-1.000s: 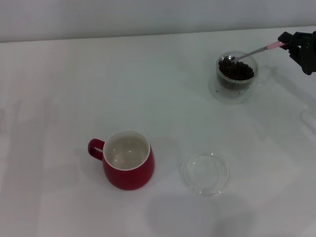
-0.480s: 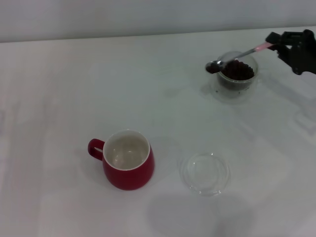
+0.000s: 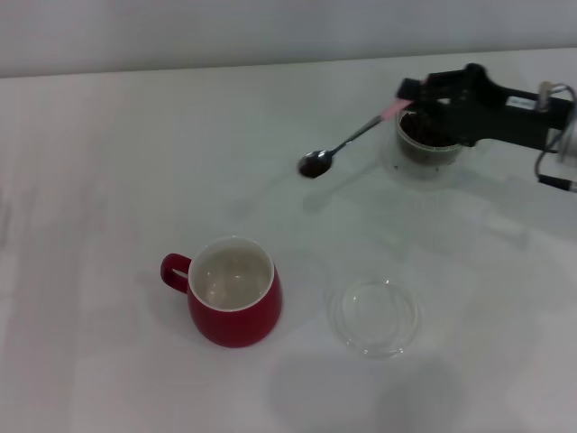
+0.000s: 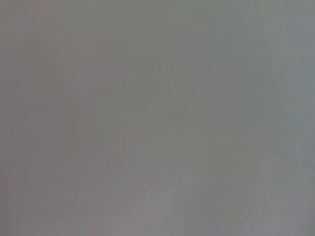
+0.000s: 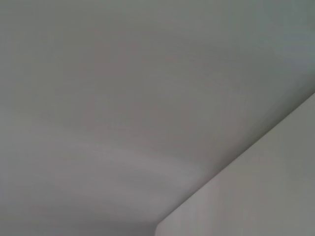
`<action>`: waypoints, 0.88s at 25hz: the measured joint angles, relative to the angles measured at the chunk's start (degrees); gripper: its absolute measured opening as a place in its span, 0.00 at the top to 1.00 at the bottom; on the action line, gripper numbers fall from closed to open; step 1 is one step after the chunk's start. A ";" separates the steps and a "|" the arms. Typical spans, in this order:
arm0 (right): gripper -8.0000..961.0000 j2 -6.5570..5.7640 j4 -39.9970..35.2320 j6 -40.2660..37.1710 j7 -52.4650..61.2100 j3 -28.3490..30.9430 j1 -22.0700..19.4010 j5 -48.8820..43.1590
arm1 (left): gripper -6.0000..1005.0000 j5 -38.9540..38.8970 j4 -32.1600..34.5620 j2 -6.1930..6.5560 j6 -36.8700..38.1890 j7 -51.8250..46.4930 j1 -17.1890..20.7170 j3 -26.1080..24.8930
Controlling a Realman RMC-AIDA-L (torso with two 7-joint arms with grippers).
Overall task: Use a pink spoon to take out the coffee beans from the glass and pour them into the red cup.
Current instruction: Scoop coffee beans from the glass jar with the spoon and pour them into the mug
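Observation:
In the head view my right gripper (image 3: 407, 97) is shut on the pink spoon (image 3: 352, 142) by its pale pink handle, above the glass (image 3: 428, 144). The spoon slants down and to the left, and its metal bowl carries dark coffee beans (image 3: 313, 165) in the air over the table. More coffee beans (image 3: 425, 135) fill the glass, partly hidden by the gripper. The red cup (image 3: 233, 293) stands upright at the front left, its white inside bare, handle pointing left. My left gripper is out of view.
A flat shallow clear dish (image 3: 373, 317) lies on the white table (image 3: 117, 162) to the right of the red cup. The wrist views show only plain grey and white surfaces.
My right arm has come in from the right edge, moving left. The spoon's bowl has lifted out of the glass with beans in it and travelled left toward the red cup.

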 joint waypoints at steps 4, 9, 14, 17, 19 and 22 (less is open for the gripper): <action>0.84 1.39 -0.71 -1.31 0.03 -0.76 0.97 -0.72 | 0.24 -0.12 0.00 -0.05 -0.06 -0.03 0.27 -0.03; 0.84 3.51 -2.63 -1.51 -0.09 -2.62 0.74 -1.37 | 0.24 -0.14 0.14 -0.03 -0.07 -0.03 0.35 -0.15; 0.84 5.07 -2.94 -1.22 -1.01 -5.98 0.03 -1.38 | 0.24 -0.03 0.24 -0.02 -0.07 -0.03 -0.18 -0.12; 0.84 5.32 -2.95 -0.95 -2.40 -7.68 -0.16 -1.08 | 0.24 0.15 0.24 0.03 -0.06 -0.03 -0.39 -0.18; 0.84 5.43 -3.02 -0.94 -3.67 -8.15 -0.22 -0.93 | 0.24 0.21 0.23 0.05 -0.06 -0.03 -0.44 -0.18; 0.84 5.67 -3.11 -1.24 -7.35 -8.34 -0.25 -0.78 | 0.25 0.21 0.13 0.11 -0.06 -0.03 -0.51 -0.18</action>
